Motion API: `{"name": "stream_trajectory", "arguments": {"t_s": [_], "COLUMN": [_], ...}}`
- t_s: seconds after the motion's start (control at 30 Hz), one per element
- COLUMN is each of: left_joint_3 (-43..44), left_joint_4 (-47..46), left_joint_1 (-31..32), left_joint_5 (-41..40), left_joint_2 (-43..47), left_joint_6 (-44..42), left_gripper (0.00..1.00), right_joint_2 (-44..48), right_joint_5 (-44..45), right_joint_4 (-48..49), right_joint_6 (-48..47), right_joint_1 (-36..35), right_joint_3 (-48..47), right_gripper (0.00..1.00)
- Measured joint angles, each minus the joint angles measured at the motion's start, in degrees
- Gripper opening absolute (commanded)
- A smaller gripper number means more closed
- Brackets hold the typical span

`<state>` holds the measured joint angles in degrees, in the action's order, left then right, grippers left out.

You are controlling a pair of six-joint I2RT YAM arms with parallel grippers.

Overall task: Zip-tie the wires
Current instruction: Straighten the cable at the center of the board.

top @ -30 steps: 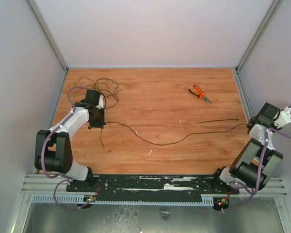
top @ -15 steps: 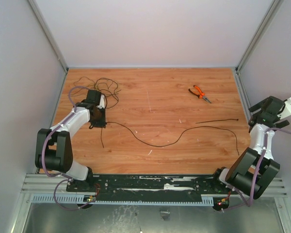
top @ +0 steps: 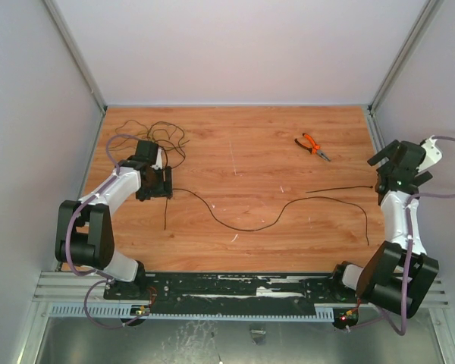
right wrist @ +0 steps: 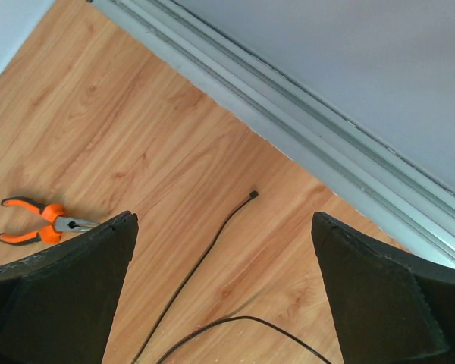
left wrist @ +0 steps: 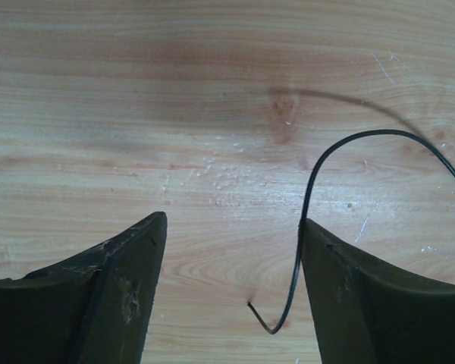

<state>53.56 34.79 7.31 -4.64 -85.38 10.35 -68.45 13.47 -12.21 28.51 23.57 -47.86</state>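
The wires (top: pixel 167 140), a loose tangle of very thin black strands in floppy loops, lie at ten o'clock on the counter, and one long strand (top: pixel 250 227) trails from them in a shallow wave towards four o'clock. The left pincer (left wrist: pixel 233 221) sits low over that strand's tangle-side end, jaws wide and holding nothing. In the left wrist view the strand arcs down along the inner edge of the three o'clock finger and hooks to a cut tip between the two; whether it touches that finger I cannot tell. Over the last second this pincer has edged slightly towards three o'clock, and the strand's far end has swung away from the right arm, down towards the near edge. The bigger change is the right pincer (right wrist: pixel 224 216), which has lifted from the three o'clock edge and turned inward. Its jaws are spread wide and empty, and it looks down on a straight, stiff-looking black zip tie (right wrist: pixel 212 244) with a small head. That suggests gathering has barely begun and the tie is the next target. Beyond it, at one o'clock, lie the orange-handled pliers (right wrist: pixel 49 216). The counter (top: pixel 250 144) is smooth wood-grain laminate, lightly scuffed white, offering the limp, springy wire little to catch on.
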Motion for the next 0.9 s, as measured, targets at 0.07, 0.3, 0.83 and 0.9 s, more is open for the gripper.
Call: {"name": "stream_trajectory", "arguments": {"t_s": [0.07,0.3,0.83,0.9], "left_joint_3": [0.0,0.4,2.3,6.0], "left_joint_4": [0.0,-1.4,-7.6,-7.9], "left_joint_1": [0.0,-0.5,-8.4,-9.8], "left_joint_5": [0.3,7.4,15.0,15.3], "left_joint_2": [0.0,1.6,7.3,6.8], "left_joint_6": [0.0,1.4,6.0,6.7], "left_gripper": [0.97,0.98,0.98,0.98], "right_joint_2": [0.1,3.8,6.7,7.0], "right_joint_5": [-0.1,-4.4,-11.8,-12.5], "right_joint_4": [-0.1,1.0,3.5,3.7], "right_joint_6": [0.0,0.0,-1.6,-1.7], "right_joint_1": [-0.9,-3.5,-6.8,-8.5], "right_joint_3": [-0.6,-1.0,-1.2,-1.2], "right_gripper": [0.99,0.99,0.98,0.98]}}
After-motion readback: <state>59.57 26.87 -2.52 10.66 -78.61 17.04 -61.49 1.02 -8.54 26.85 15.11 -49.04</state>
